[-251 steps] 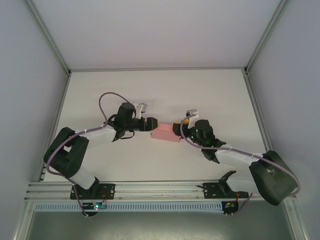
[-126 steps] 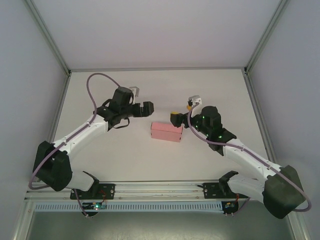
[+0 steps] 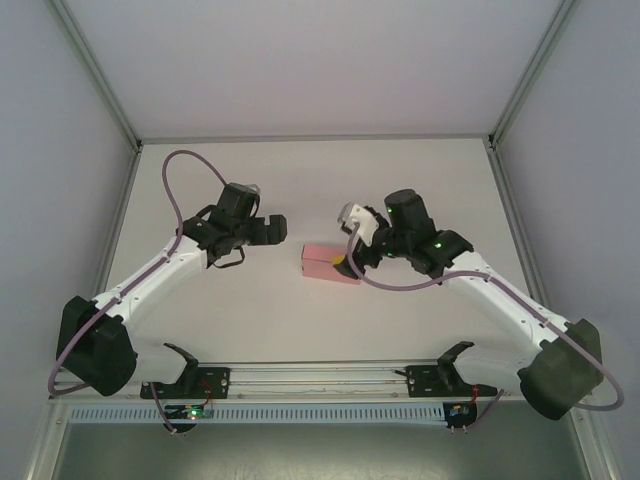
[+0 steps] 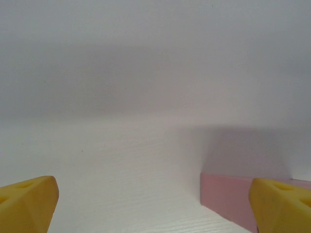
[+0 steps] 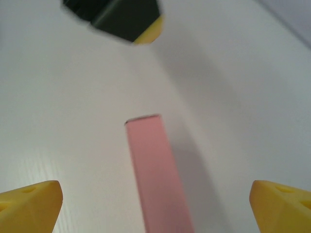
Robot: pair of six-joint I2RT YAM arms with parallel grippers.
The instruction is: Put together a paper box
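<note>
The paper box (image 3: pixel 325 263) is a small closed pink rectangular box lying flat on the white table, and nothing holds it. My left gripper (image 3: pixel 274 230) hovers to its left, open and apart from it. In the left wrist view the box's end (image 4: pixel 226 196) sits low on the right, beside the right yellow fingertip (image 4: pixel 282 206). My right gripper (image 3: pixel 346 256) hangs open over the box's right end. The right wrist view looks along the box (image 5: pixel 154 165), which runs between the wide-apart yellow fingertips (image 5: pixel 29 206) without touching them. The left gripper (image 5: pixel 121 17) shows blurred beyond it.
The white table (image 3: pixel 420 190) is ringed by grey walls and metal corner posts (image 3: pixel 128 150). A rail (image 3: pixel 320 378) carrying both arm bases runs along the near edge. A purple cable (image 3: pixel 180 170) loops above the left arm.
Both grippers let go of the box's ends and opened wide. The left arm drew back to the left. The right arm lifted and swung over the box's right end. The box stayed put.
</note>
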